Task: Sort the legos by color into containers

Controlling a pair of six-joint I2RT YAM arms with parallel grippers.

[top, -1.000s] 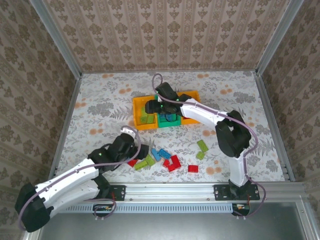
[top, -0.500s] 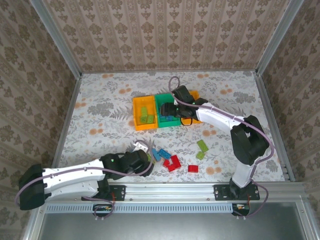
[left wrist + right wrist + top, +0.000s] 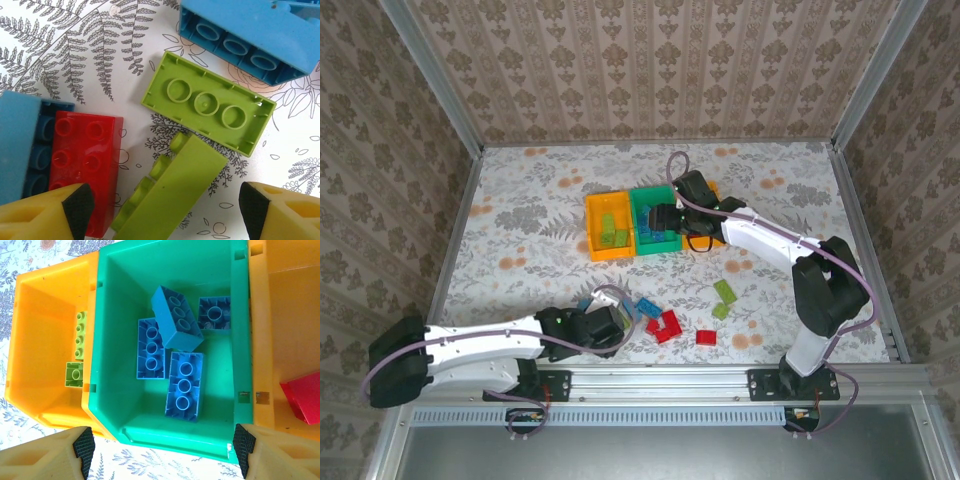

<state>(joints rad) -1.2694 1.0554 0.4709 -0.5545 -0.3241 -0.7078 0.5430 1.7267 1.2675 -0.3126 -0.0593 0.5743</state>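
My left gripper [image 3: 165, 212] hangs low over the loose legos near the table's front [image 3: 610, 322]. It is open, its fingers either side of a lime green brick [image 3: 170, 195] that lies on its side, not touching it. Beside it lie an upturned lime brick [image 3: 210, 102], a red brick [image 3: 82, 155] and two blue bricks [image 3: 250, 35]. My right gripper [image 3: 162, 447] [image 3: 665, 222] is open and holds nothing above the green bin [image 3: 220, 365], which has several blue bricks [image 3: 175, 325] in it. The left orange bin [image 3: 45, 340] has lime bricks [image 3: 79, 340]; the right orange bin [image 3: 295, 315] has a red brick [image 3: 302, 395].
More legos lie loose on the floral tabletop: red ones [image 3: 667, 325] [image 3: 706, 337] and lime ones [image 3: 725, 291] right of my left gripper. The three bins [image 3: 592, 225] stand in a row mid-table. Metal rails and papered walls bound the table.
My left gripper has dropped lower over the near bricks and its jaws have narrowed. My right gripper has shifted right from the left orange bin's edge to the green bin.
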